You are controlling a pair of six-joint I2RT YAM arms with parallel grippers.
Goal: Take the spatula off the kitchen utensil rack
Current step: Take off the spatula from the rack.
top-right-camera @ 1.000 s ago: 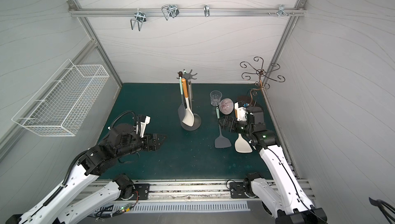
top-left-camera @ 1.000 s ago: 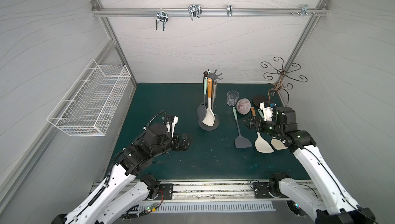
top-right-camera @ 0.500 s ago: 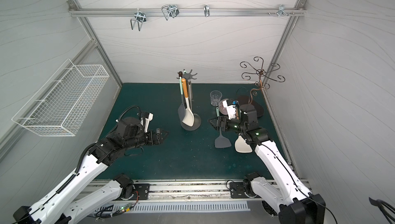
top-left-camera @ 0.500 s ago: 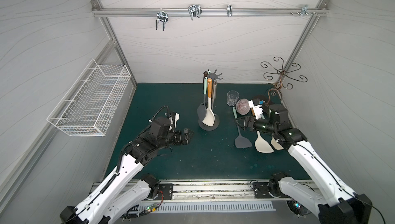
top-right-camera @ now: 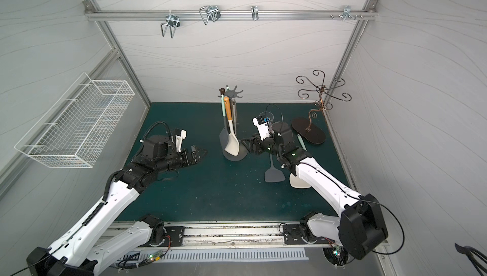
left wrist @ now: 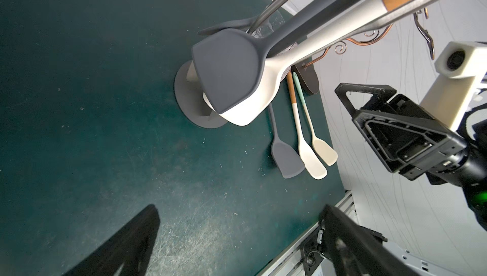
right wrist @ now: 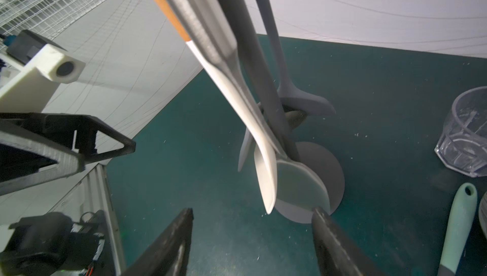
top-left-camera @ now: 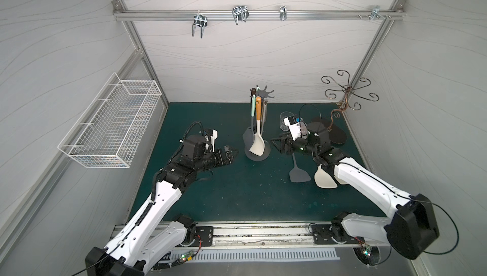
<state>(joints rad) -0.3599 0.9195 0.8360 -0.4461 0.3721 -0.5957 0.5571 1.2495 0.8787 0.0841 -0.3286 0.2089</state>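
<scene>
No readable text, labels, brands or numbers on anything.

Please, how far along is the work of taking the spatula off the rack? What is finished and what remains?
Not done yet; three spatulas lie on the mat beside the kitchen utensil rack.
In hand: the right gripper, open and empty, is close to the hanging white spatula. The left gripper is open on the rack's other side.
Left: grip that spatula and lift it off its prong. A grey spatula also hangs there.
</scene>
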